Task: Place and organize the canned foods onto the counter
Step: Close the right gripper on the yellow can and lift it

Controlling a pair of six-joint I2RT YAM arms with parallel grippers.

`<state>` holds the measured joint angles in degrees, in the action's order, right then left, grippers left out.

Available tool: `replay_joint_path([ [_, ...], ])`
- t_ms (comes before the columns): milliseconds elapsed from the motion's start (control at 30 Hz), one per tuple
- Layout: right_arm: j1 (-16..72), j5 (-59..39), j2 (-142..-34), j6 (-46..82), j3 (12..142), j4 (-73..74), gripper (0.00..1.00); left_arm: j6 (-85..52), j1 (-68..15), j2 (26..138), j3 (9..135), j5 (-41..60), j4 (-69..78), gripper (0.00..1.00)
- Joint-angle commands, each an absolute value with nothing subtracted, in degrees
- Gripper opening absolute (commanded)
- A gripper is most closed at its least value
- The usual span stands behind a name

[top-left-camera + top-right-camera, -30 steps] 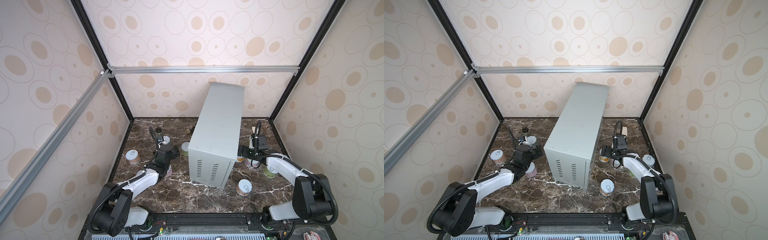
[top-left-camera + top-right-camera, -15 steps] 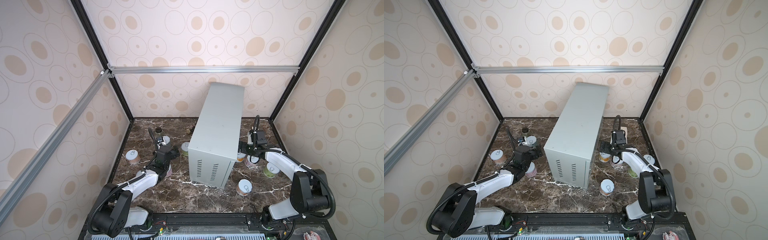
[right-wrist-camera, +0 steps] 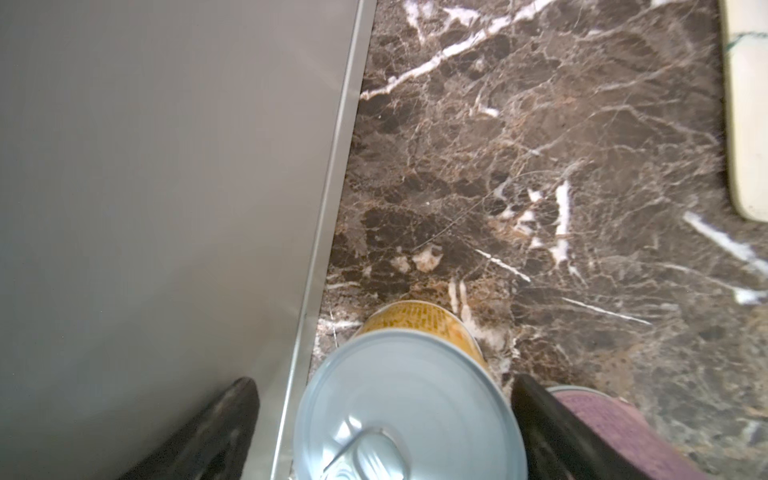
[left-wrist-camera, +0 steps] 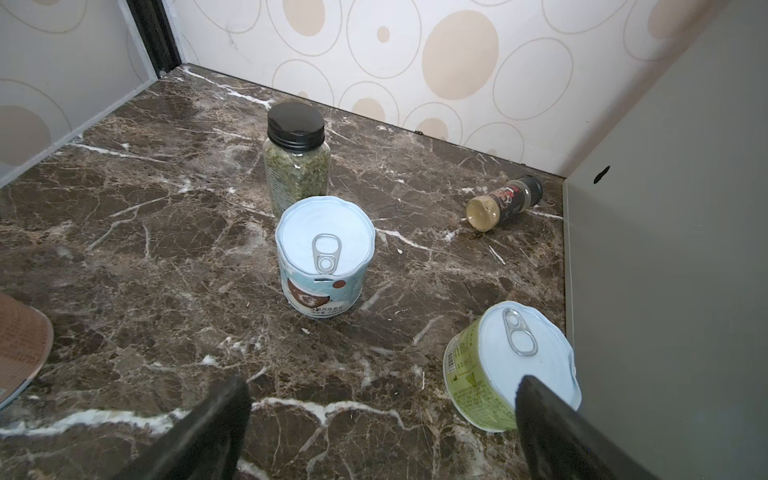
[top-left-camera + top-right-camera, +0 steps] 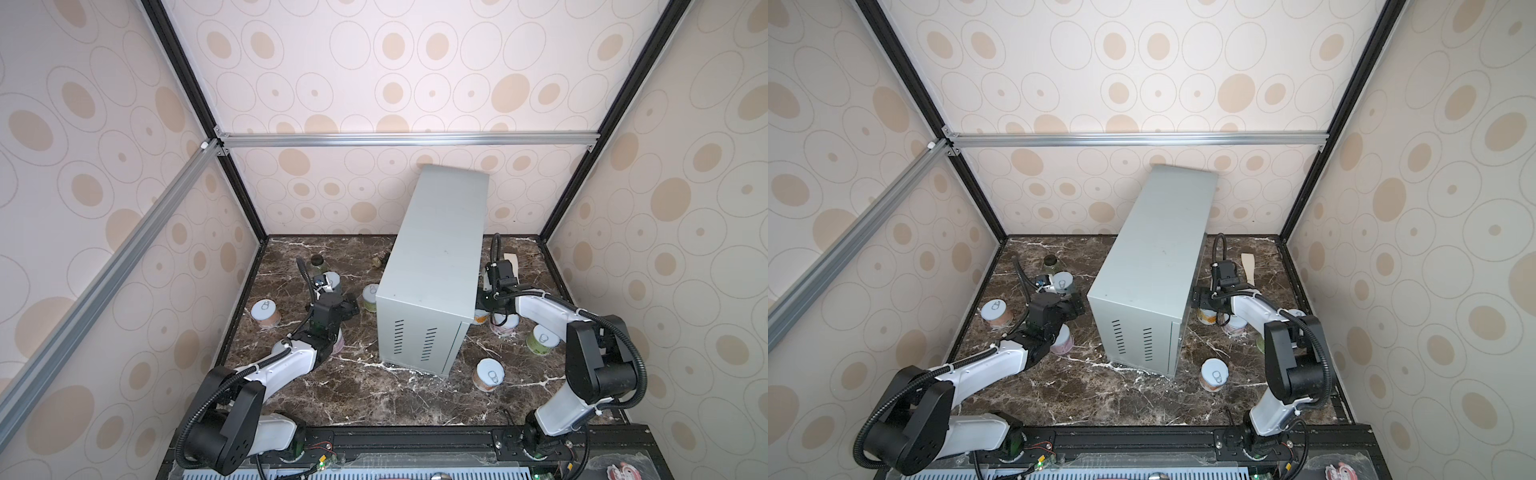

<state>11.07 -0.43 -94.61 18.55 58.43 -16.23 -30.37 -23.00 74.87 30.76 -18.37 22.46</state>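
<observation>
Upright pull-tab tins [image 5: 489,374] stand on the marble bench [image 5: 374,395] either side of the tall grey metal box [image 5: 440,249].

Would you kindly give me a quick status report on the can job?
Left gripper open, empty. Right gripper open over yellow can, not gripping. Counter holds several cans. Its wall tight beside that can.

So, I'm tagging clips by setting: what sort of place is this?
Probably a mock-kitchen robot test booth: wallpapered panels on an aluminium frame, marble-look worktop, tins and a herb jar on it.
</observation>
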Motion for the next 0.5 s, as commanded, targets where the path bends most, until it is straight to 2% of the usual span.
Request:
replay_joint_path([
  [0,11.5,3.3,-95.7,18.0,57.2,-17.6,0.95,-29.5,-23.4,73.4,30.2,-18.8,24.3,0.99],
  [467,12.0,6.7,-99.3,20.1,58.5,-19.9,0.85,-29.9,-23.4,73.6,30.1,-17.6,24.6,0.99],
])
